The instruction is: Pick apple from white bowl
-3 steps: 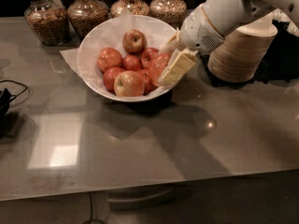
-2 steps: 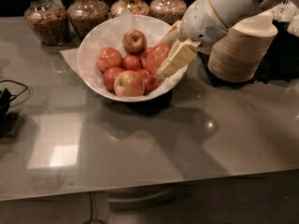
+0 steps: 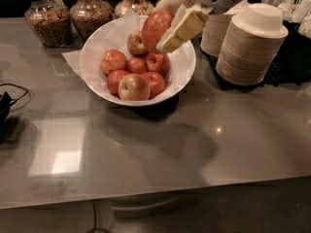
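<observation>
The white bowl (image 3: 185,66), lined with crinkled white paper, sits at the back middle of the counter and holds several apples. My gripper (image 3: 165,30) is above the bowl's right half, shut on the apple (image 3: 154,29), a large deep-red one. The apple hangs clear of the others, lifted above the bowl. One cream finger (image 3: 182,30) lies along the apple's right side; the other finger is hidden behind it. An apple with a yellow-green patch (image 3: 133,87) lies at the bowl's front.
Stacks of beige disposable bowls (image 3: 250,45) stand right of the white bowl. Glass jars of grain (image 3: 43,18) line the back edge. A black cable (image 3: 7,101) lies at the left edge. The grey counter (image 3: 146,149) reaches to the front.
The gripper has risen out of the bowl with the large red apple between its fingers; before, it was low among the apples at the bowl's right side.
</observation>
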Available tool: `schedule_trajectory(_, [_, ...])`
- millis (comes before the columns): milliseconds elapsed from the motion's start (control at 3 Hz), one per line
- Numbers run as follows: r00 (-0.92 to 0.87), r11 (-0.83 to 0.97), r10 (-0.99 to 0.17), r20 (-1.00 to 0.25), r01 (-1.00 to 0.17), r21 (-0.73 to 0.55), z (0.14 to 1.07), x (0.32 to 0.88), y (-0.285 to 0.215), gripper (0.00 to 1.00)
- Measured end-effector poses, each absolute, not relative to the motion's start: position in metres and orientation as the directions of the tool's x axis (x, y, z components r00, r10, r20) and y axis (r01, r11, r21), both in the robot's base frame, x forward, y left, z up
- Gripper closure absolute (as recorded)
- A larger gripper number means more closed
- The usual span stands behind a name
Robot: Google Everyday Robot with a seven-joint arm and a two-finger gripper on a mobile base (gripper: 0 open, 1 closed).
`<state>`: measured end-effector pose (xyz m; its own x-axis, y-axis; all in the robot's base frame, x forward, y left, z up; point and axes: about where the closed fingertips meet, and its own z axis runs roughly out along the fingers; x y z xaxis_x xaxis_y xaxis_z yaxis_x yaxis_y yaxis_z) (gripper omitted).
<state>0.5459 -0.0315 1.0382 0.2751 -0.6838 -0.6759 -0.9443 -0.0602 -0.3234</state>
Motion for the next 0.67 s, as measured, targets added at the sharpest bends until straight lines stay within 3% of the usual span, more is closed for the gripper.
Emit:
schedule_trajectory(333, [0.404,-0.135,-0.645,-0.648,-0.895,-0.424,1.0814,0.5088,-0.0088,1.00])
schedule_trajectory(667, [0.404,-0.135,-0.645,-0.648,-0.895,-0.424,1.0814,0.5088,-0.0088,1.00])
